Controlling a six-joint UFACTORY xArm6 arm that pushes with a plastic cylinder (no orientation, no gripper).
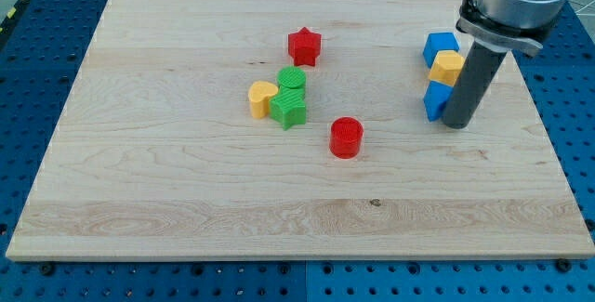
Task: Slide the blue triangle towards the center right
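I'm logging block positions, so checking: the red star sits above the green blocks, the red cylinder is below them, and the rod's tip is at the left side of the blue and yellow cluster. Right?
Not quite. The camera view shows my tip at the right side of the cluster, beside the lower blue block, under the yellow block and upper blue block. The red star is above the green blocks, the red cylinder below them.
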